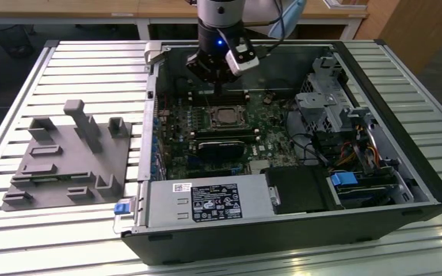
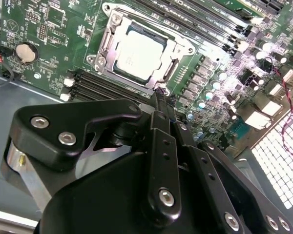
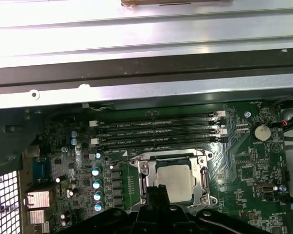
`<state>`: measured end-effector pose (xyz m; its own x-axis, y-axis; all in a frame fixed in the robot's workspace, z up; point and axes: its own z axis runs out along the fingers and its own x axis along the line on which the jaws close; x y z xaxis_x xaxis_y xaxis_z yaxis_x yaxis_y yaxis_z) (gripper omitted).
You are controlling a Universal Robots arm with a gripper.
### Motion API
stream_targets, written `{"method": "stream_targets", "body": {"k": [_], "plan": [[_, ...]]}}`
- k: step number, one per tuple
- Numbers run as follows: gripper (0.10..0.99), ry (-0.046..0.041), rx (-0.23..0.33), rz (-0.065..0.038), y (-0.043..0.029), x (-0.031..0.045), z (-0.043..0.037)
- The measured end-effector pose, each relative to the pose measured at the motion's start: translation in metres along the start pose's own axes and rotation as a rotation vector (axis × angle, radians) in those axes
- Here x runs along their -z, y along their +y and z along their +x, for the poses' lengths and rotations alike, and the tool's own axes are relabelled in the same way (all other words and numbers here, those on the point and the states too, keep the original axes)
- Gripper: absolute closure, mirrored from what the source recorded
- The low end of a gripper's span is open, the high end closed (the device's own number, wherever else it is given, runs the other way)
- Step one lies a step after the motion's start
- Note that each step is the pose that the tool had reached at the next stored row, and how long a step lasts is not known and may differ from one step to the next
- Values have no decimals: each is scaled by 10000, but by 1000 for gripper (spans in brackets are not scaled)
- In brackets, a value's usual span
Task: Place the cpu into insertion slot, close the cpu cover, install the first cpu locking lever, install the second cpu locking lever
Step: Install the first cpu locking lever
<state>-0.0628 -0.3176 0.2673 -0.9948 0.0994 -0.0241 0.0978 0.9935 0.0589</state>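
Claw (image 2: 159, 97), apparently closed, empty, just beside an edge of the cpu cover (image 2: 178, 46), cpu (image 2: 139, 51) beneath.

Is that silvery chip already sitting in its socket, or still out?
In. In the second wrist view the cpu lies flat within the silver frame of the insertion slot, not tilted or lifted.

An open black computer case (image 1: 282, 236) leaves its green circuit board (image 1: 271, 123) reachable from above, where a black gripper (image 1: 219, 91), fingers together, hangs just beside the silver-framed square insertion slot (image 1: 225, 117). Long black memory slots (image 2: 112, 85) flank that slot, a black heatsink block (image 1: 221, 148) stands near it, and a silver metal drive cage (image 1: 321, 106) with bundled cables (image 1: 351, 155) crowds the exterior view's right.
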Motion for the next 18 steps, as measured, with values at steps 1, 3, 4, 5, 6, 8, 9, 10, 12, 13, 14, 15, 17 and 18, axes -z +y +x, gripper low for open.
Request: {"method": "stream_targets", "body": {"k": [1,3,4,5,6,8,9,10,12,13,14,15,17,18], "plan": [[976,-2,0,0,0,0,6],[976,-5,1,0,-2,0,20],[976,-7,1,0,-3,1,29],[976,-7,1,0,-4,1,37],[976,-8,1,0,-4,1,44],[976,-8,1,0,-5,2,54],[976,-8,1,0,-6,2,64],[976,-9,1,-1,-6,2,68],[976,-9,1,-1,-7,2,74],[976,-8,0,0,-7,2,78],[976,-9,1,-1,-8,2,81],[976,-10,1,-1,-8,2,85],[976,-11,0,0,-11,3,109],[976,-13,1,0,-13,4,132]]}}
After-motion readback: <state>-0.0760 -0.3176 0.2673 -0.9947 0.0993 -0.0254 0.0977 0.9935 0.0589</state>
